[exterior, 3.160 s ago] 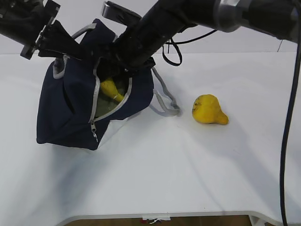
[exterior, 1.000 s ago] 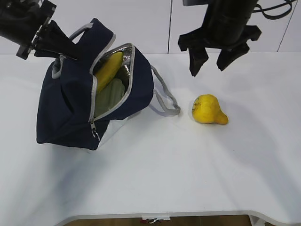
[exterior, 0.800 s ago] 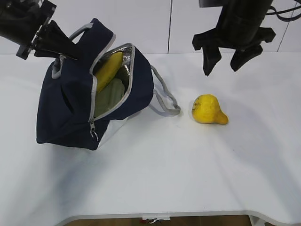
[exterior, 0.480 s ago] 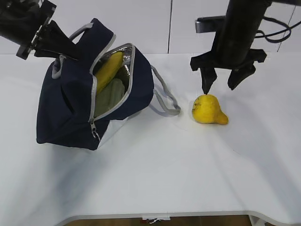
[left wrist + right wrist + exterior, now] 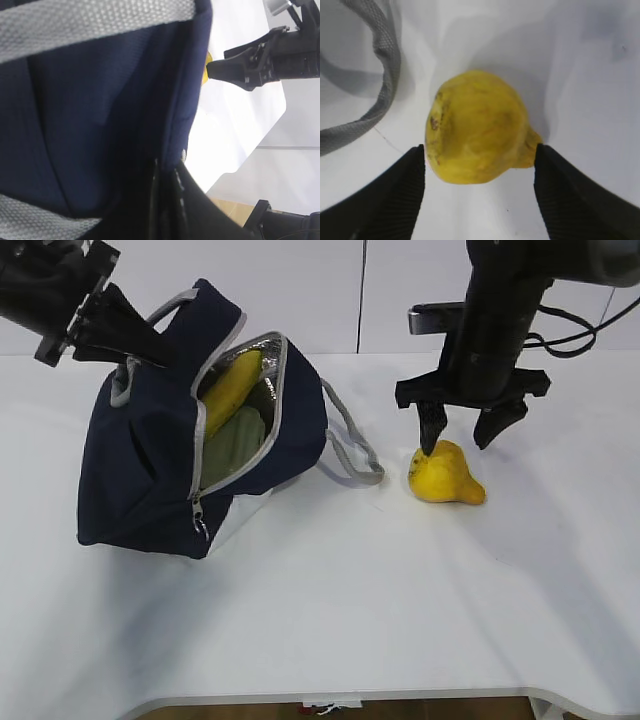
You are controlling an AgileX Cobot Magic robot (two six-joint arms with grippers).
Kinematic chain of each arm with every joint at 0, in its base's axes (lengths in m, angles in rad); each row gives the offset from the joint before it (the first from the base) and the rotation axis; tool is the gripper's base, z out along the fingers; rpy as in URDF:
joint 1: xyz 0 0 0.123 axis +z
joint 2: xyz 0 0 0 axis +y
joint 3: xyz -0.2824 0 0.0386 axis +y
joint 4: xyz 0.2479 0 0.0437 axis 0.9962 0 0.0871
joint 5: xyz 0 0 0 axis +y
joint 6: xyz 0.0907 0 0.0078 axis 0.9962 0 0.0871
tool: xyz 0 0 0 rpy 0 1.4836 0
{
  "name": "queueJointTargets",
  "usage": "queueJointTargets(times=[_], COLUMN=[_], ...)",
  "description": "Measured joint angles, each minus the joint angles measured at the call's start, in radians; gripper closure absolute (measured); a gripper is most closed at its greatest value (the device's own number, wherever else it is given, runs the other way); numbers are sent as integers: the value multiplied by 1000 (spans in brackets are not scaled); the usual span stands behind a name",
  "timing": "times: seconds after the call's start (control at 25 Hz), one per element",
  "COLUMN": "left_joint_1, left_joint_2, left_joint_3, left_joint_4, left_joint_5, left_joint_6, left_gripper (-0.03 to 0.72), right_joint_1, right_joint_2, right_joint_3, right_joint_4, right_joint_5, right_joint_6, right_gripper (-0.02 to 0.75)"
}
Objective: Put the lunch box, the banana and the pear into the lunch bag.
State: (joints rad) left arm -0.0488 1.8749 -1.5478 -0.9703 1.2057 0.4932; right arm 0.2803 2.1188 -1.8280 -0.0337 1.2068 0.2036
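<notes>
On the left of the exterior view, the large navy-blue fabric lunch bag (image 5: pixel 170 475) with grey webbing handles leans on the white table (image 5: pixel 330 610), its zippered mouth gaping toward the camera. Inside the opening, against the silver lining, the long curved yellow banana (image 5: pixel 230 388) lies across the upper part, and below it sits the sage-green lid of the small lunch box (image 5: pixel 232 443). The black left gripper (image 5: pixel 150 345), at the upper left of the frame, is clamped tight on the bag's top edge beside a handle; the left wrist view shows its fingers pinched together on the dark fabric (image 5: pixel 100 125).

Right of centre, the squat yellow-orange pear (image 5: pixel 443 473) lies on the table, just beside the bag's loose grey handle (image 5: pixel 350 455). The black right gripper (image 5: pixel 464 436) hangs directly above it, spread wide. In the right wrist view its two ribbed fingers (image 5: pixel 402 185) flank the pear (image 5: pixel 477 132) on either side, close to the skin without gripping it.
</notes>
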Motion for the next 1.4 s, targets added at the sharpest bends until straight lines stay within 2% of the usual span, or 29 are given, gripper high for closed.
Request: queueJointTargets(times=[0.2, 0.64, 1.08, 1.24, 1.4], left_joint_1=[0, 0, 0, 0, 0], left_joint_2=[0, 0, 0, 0, 0], left_joint_3=[0, 0, 0, 0, 0], left_joint_4=[0, 0, 0, 0, 0], left_joint_5=[0, 0, 0, 0, 0], left_joint_6=[0, 0, 0, 0, 0], left_gripper=[687, 687, 687, 687, 687], right_joint_1=[0, -2, -4, -5, -5], right_joint_2=[0, 2, 2, 2, 2], right_joint_3=[0, 0, 0, 0, 0], right_joint_4=[34, 34, -38, -14, 44], right_joint_5=[-46, -84, -114, -118, -118], right_joint_6=[10, 60, 71, 71, 72], right_gripper=[195, 196, 195, 195, 134])
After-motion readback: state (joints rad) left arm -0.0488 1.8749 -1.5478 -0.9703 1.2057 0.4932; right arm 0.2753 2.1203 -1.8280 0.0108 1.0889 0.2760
